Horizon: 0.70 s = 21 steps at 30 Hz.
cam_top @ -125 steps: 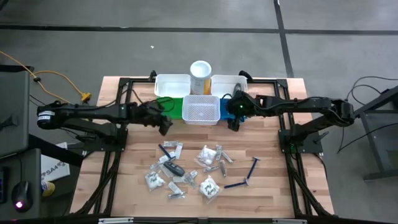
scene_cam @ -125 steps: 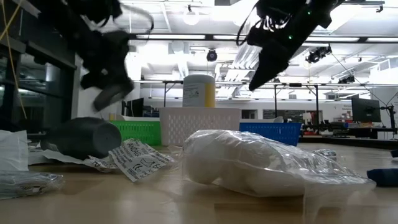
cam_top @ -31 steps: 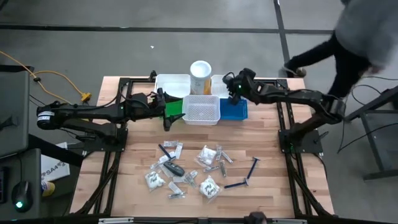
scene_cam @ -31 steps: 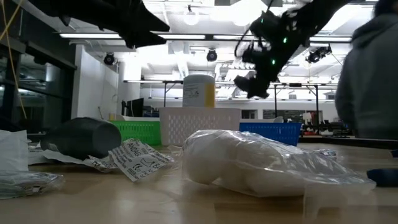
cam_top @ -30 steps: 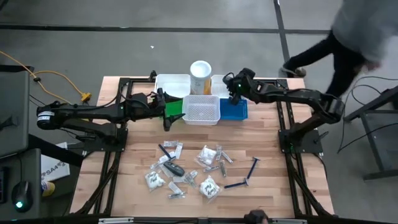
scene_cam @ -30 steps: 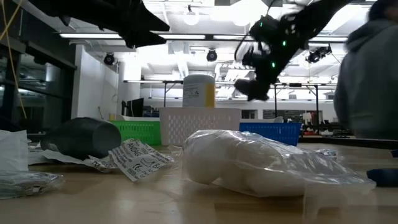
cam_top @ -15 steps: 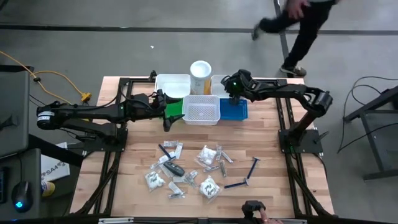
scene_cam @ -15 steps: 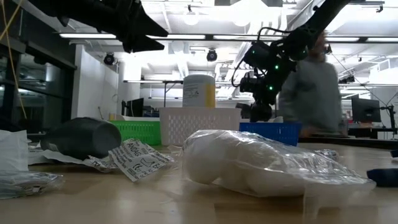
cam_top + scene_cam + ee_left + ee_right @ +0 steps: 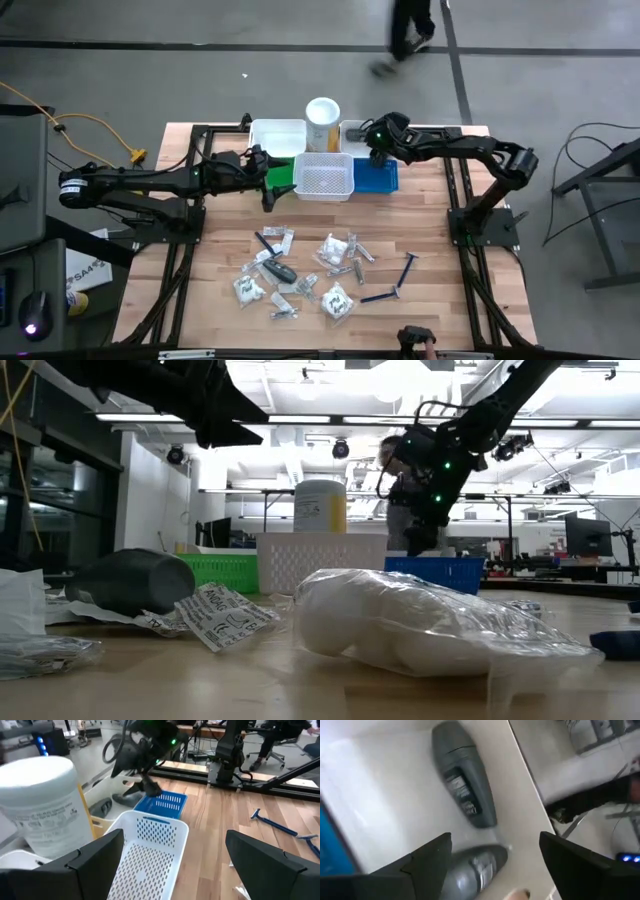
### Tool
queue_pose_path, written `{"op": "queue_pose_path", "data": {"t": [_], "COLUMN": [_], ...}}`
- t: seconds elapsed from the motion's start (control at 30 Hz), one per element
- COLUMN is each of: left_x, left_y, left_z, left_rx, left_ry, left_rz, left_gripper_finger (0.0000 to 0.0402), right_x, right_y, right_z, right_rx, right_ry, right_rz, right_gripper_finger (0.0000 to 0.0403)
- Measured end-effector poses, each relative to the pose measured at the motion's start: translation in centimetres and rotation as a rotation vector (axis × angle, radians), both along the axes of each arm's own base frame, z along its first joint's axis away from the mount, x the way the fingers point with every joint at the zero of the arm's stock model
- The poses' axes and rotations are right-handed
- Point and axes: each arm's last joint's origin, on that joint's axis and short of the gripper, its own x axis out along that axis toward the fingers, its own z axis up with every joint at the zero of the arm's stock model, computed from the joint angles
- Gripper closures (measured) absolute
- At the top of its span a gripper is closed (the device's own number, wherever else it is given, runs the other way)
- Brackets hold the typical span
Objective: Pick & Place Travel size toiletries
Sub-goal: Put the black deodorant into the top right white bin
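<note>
Left gripper [image 9: 266, 178]: hung just left of the white perforated basket [image 9: 323, 177], over the green bin [image 9: 281, 171]; fingers spread wide, nothing between them.
Toiletries pile [image 9: 320, 271]: lay on the table [image 9: 440, 270], well in front of the basket.
Right gripper [image 9: 377, 148]: hovered behind and right of the basket, over the rear white bin [image 9: 380, 820]; fingers apart, empty.
Dark grey oval pieces [image 9: 464, 780]: two lay in that bin beneath it.

Even overhead light fills the high view, and shadows on the table [image 9: 230, 310] are faint. In the low view, bright ceiling lamps [image 9: 307, 388] glare and turn the arms into silhouettes, while the nearest clear packet [image 9: 430, 625] is soft. The right wrist view is smeared with motion blur, washing out the white bin [image 9: 385, 800].
</note>
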Motion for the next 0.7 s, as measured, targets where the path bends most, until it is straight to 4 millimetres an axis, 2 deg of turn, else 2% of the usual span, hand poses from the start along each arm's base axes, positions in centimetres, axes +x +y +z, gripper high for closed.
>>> {"op": "queue_pose_path", "data": {"t": [0.2, 0.43, 0.6, 0.7], "left_x": [-0.1, -0.4, -0.9, -0.8], "left_y": [0.0, -0.4, -0.6, -1.4], "left_z": [-0.5, -1.7, -2.7, -2.8], "left_rx": [-0.043, 0.025, -0.008, -0.008], "left_ry": [0.047, 0.196, 0.308, 0.32], "left_rz": [0.011, -0.125, -0.149, -0.199], "left_gripper_finger": [0.0052, 0.0052, 0.0052, 0.0052], "right_x": [-0.4, -0.3, -0.3, 0.0], "right_y": [3.2, 7.9, 11.7, 13.9], "right_z": [2.3, 5.5, 6.7, 7.0], "right_rx": [0.093, 0.153, 0.156, 0.178], "right_ry": [-0.067, -0.168, -0.165, -0.19], "right_rz": [0.011, 0.187, 0.296, 0.346], "right_gripper_finger": [0.0103, 0.0106, 0.0106, 0.0106]}}
